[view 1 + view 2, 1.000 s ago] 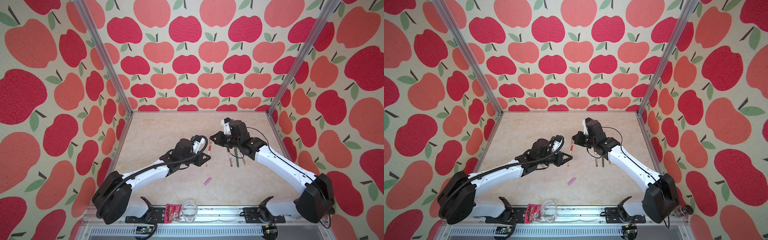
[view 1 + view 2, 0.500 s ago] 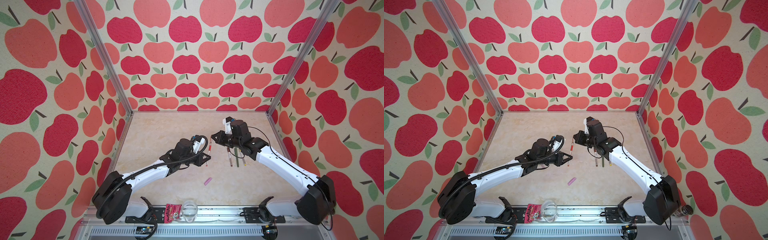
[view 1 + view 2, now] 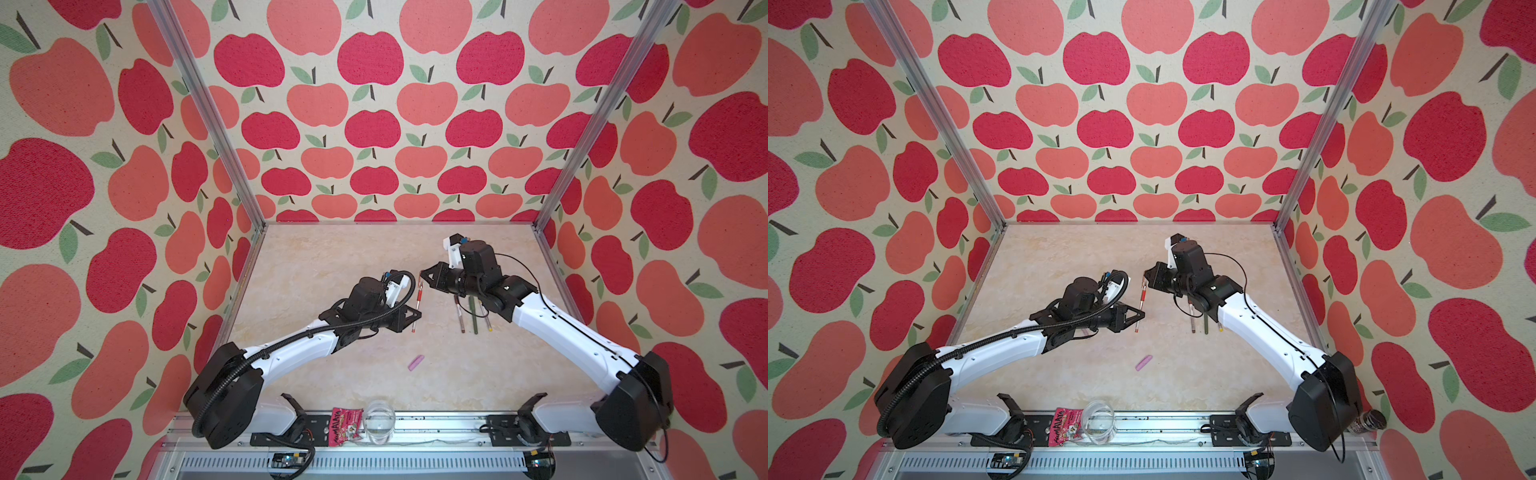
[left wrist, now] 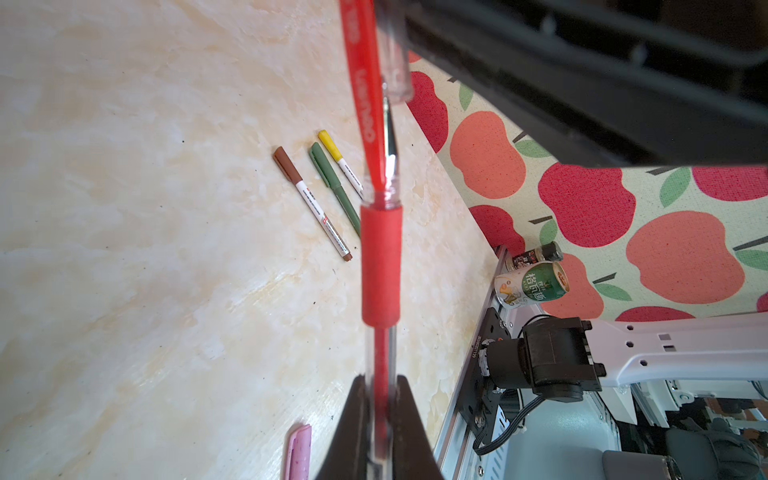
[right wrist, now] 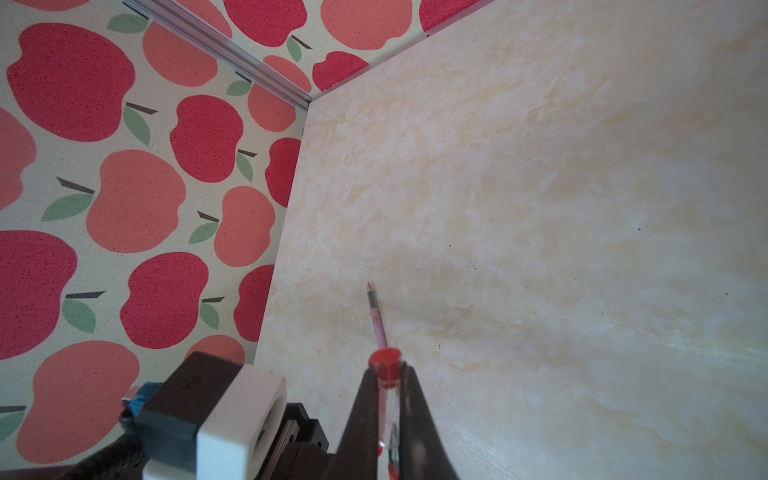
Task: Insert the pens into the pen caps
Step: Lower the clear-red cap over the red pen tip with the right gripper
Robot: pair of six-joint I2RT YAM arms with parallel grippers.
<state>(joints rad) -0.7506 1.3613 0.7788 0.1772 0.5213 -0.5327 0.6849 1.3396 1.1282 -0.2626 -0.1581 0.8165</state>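
Apple-print walls all round, pale marbled surface (image 3: 332, 266) below, and you're holding things in mid-air over the middle of it. Your left claw (image 4: 380, 380) is clenched on the clear barrel of the red pen (image 4: 381, 266), behind its red grip sleeve. Your right claw (image 5: 388, 372) is clamped on the red cap (image 4: 368, 108), and that cap sits over the pen's tip, rim still short of the sleeve. Under your right arm three capped pens lie side by side: brown-capped pen (image 4: 311, 199), dark green pen (image 4: 334, 187), yellow-capped pen (image 4: 347, 170). The pink cap (image 3: 416, 362) lies alone nearer the front. The lilac-pink pen (image 5: 376, 320) lies uncapped on the surface.
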